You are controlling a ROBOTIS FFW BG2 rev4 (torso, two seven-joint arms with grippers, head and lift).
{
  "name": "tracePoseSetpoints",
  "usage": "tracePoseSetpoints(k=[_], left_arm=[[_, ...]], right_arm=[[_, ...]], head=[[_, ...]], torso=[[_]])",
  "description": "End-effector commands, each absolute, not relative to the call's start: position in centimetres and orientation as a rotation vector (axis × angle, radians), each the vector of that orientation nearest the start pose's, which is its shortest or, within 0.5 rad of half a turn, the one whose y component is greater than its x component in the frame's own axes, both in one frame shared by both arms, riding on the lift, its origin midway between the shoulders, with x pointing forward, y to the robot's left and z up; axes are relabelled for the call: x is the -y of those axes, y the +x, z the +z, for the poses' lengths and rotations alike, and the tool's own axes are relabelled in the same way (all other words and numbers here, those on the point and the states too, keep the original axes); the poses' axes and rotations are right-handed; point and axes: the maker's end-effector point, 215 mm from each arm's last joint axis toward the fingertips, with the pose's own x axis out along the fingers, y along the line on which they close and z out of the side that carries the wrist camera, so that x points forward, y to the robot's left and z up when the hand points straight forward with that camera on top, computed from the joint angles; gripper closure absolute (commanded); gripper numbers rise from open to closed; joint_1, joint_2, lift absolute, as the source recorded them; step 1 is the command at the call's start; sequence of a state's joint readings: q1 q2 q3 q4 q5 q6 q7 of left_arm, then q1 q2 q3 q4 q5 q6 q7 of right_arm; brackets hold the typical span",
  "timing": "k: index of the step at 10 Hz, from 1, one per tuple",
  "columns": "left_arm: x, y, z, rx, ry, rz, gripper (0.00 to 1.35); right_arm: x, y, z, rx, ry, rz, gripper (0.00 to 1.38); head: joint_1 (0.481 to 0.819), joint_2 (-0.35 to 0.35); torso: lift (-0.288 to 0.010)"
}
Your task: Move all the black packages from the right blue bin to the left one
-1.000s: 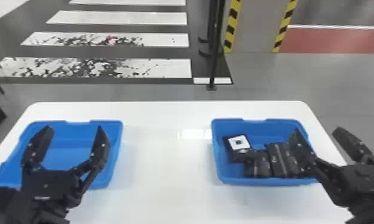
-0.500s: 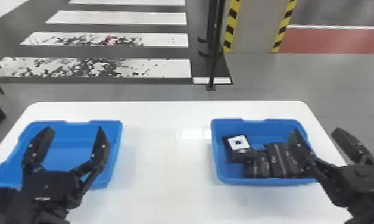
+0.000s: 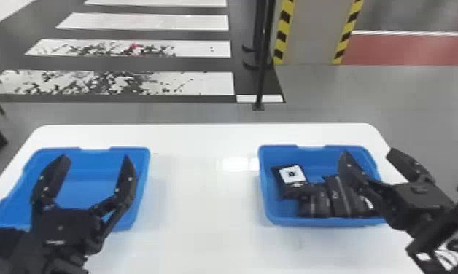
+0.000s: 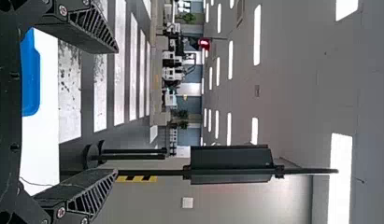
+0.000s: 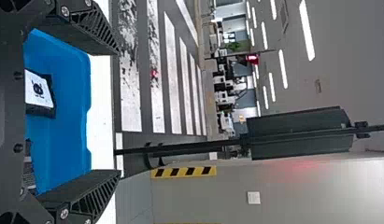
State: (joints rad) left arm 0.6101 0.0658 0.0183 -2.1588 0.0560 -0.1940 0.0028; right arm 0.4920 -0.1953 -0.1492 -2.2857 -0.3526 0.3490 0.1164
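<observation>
The right blue bin [image 3: 323,221] stands on the white worktop [image 3: 202,200], and the black packages are inside it. At its left side lies a flat, dark package [image 3: 290,193] with a square white label [image 3: 292,174]; the label bears a small dark figure with two pointed ears. Toward the bin's near side, right of that one, more black packages [image 3: 343,196] sit close together, their surfaces creased and crossed by thin pale lines. Pale marks on them are too small to make out.

The right pincer [image 3: 368,153] is spread wide at the bin's right end, one finger in front of the bin in the head view, the other past its right rim. Well apart to the bin's left, across the worktop, is the left blue bin [image 3: 93,178]. The left pincer [image 3: 96,157], also spread wide, is on that far left side too, its fingers seen against the left blue bin.
</observation>
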Motion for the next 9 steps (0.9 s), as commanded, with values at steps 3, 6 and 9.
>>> tracePoseSetpoints(k=[3,6,9], left_arm=[[-23.7,41.4,-26.6,0.163,0.003,-0.025,0.13],[-23.6,41.4,-26.7,0.161,0.000,-0.027,0.13],[-23.6,41.4,-26.7,0.160,-0.001,-0.030,0.13]], right_arm=[[23.6,49.2,-34.7,-0.302,0.131,0.214,0.13],[21.3,51.7,-39.1,-0.403,0.148,0.271,0.13],[19.3,52.4,-42.5,-0.509,0.131,0.307,0.13]], head=[[0.695,-0.019],[0.695,0.012],[0.695,0.034]], torso=[[-0.132],[-0.132],[-0.132]])
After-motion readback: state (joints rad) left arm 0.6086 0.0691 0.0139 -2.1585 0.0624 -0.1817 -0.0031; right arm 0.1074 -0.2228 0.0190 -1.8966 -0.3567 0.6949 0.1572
